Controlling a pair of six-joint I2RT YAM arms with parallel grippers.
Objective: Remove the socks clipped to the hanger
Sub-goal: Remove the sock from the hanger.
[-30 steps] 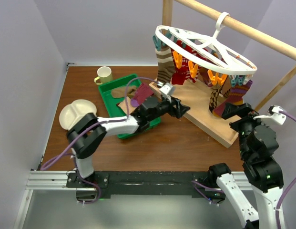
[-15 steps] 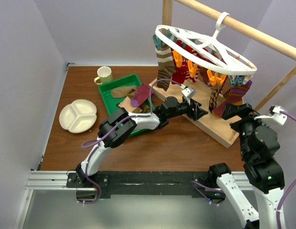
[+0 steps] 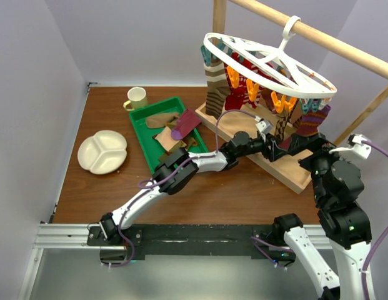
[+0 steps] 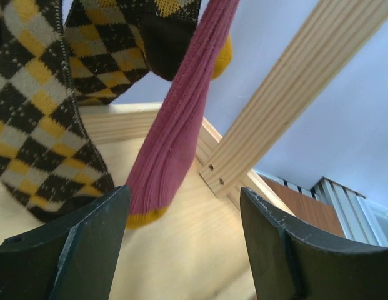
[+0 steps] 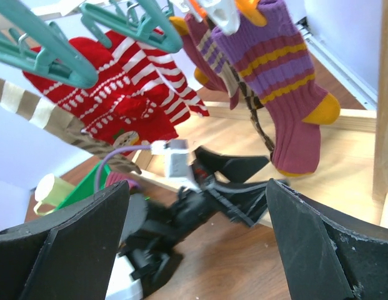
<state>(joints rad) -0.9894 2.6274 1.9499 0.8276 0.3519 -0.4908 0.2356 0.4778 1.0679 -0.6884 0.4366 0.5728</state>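
Note:
The white oval hanger [image 3: 273, 60] hangs by its hook from a wooden rail. Several socks are clipped to it: a brown striped one [image 3: 215, 87], red ones [image 3: 239, 94], an argyle one [image 3: 281, 128] and a purple striped one [image 3: 309, 122]. My left gripper [image 3: 284, 149] reaches over the stand's base, open, below the argyle sock. In the left wrist view its jaws [image 4: 181, 206] stand apart; a maroon sock with a yellow toe [image 4: 175, 137] hangs in the gap just ahead of the fingertips. My right gripper [image 5: 197, 206] is open at the far right, facing the purple striped sock [image 5: 287, 106].
A green tray [image 3: 140, 134] holds loose socks [image 3: 181, 125]. A mug [image 3: 137, 98] and a white divided plate [image 3: 103, 152] sit to the left. The wooden stand's base [image 3: 268, 164] and slanted brace [image 4: 293, 94] lie close to both grippers.
My left arm has stretched to the right, from beside the green tray to over the stand's base under the hanging socks. The right arm has barely moved.

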